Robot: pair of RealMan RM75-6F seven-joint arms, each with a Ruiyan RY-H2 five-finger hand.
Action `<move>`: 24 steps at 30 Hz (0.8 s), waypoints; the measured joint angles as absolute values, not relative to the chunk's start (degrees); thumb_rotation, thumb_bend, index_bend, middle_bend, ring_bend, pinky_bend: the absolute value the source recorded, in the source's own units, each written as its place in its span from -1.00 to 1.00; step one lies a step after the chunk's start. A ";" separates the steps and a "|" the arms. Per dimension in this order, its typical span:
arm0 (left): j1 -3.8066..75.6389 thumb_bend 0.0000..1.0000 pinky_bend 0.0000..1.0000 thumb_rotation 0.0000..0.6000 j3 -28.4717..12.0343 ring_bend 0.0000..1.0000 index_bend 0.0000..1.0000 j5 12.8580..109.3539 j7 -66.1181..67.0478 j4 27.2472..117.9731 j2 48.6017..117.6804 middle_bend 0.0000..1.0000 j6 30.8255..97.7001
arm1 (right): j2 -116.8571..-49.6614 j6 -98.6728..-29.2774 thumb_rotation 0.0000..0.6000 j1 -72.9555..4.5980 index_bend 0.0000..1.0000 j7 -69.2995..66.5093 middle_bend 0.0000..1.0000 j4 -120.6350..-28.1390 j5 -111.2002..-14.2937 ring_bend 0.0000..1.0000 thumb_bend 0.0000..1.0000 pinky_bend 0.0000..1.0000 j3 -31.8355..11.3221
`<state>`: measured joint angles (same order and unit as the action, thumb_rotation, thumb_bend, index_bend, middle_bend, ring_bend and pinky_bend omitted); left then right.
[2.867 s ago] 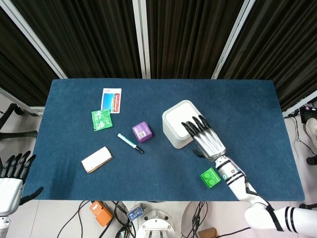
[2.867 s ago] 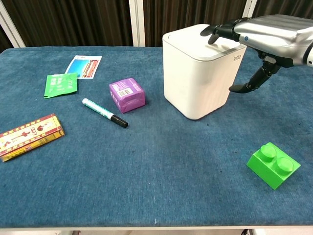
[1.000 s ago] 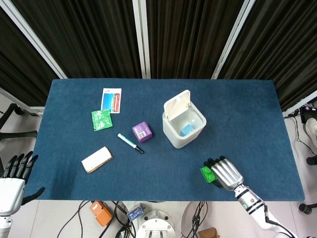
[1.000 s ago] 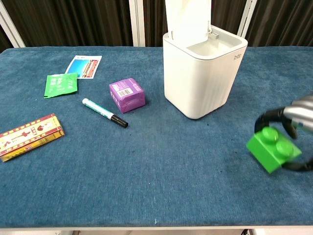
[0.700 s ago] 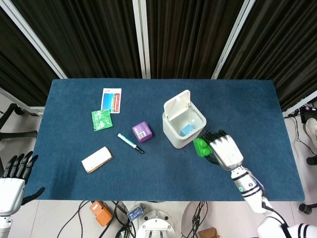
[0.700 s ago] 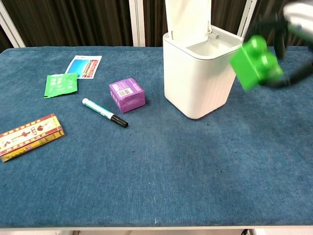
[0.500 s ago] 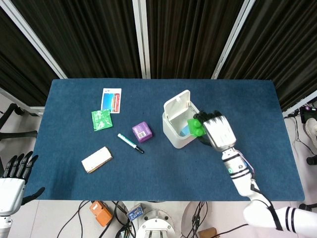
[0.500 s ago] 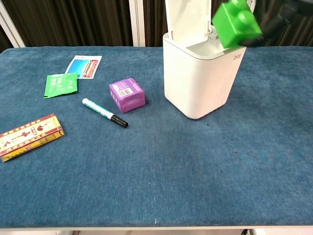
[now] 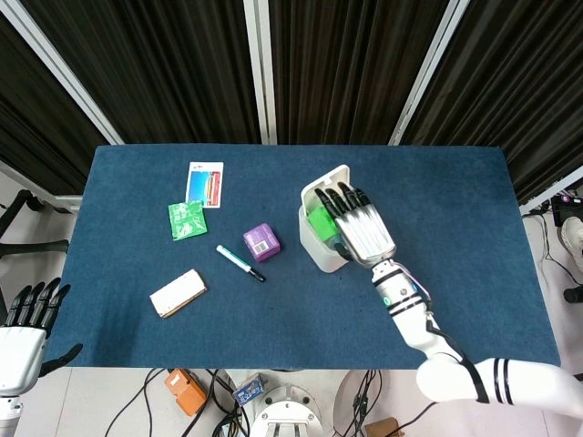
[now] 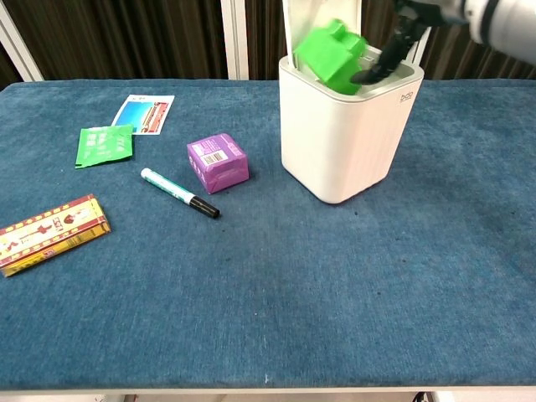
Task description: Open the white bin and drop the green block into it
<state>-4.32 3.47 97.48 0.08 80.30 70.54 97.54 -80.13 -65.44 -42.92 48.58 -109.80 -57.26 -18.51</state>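
The white bin (image 9: 314, 251) (image 10: 343, 142) stands mid-table with its lid (image 9: 326, 179) (image 10: 306, 12) flipped up. The green block (image 9: 320, 223) (image 10: 331, 54) sits tilted in the bin's mouth, partly above the rim. My right hand (image 9: 362, 228) (image 10: 444, 12) hovers over the opening with its fingers stretched straight and apart. In the chest view its thumb touches the block's right side, and nothing closes over the block. My left hand (image 9: 27, 319) hangs off the table's near left corner, holding nothing, fingers apart.
A purple box (image 9: 261, 241) (image 10: 218, 162) and a pen (image 9: 240, 262) (image 10: 178, 193) lie left of the bin. Further left lie a green packet (image 9: 187, 219), a printed card (image 9: 205, 184) and a flat snack box (image 9: 178, 292).
The bin's lid went from closed to up. My right hand picked the green block off the table, carried it to the bin's mouth, and has now straightened its fingers.
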 measured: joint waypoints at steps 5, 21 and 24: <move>-4.32 -0.85 -0.97 1.00 3.47 -1.00 -1.00 97.48 0.08 80.30 70.54 -1.00 97.54 | -73.70 -68.77 1.00 -38.57 -1.00 46.13 -0.82 -114.71 -61.86 -0.92 -0.34 -0.66 -14.89; -4.32 -0.85 -0.97 1.00 3.47 -1.00 -1.00 97.48 0.08 80.30 70.54 -1.00 97.54 | -68.36 -96.75 1.00 -6.26 -1.00 26.57 -1.00 -99.44 -92.63 -1.00 -0.34 -1.00 9.18; -4.32 -0.85 -0.97 1.00 3.47 -1.00 -1.00 97.48 0.08 80.30 70.54 -1.00 97.54 | -70.42 -99.26 1.00 -2.16 -1.00 18.87 -1.00 -92.04 -92.50 -1.00 -0.34 -1.00 10.40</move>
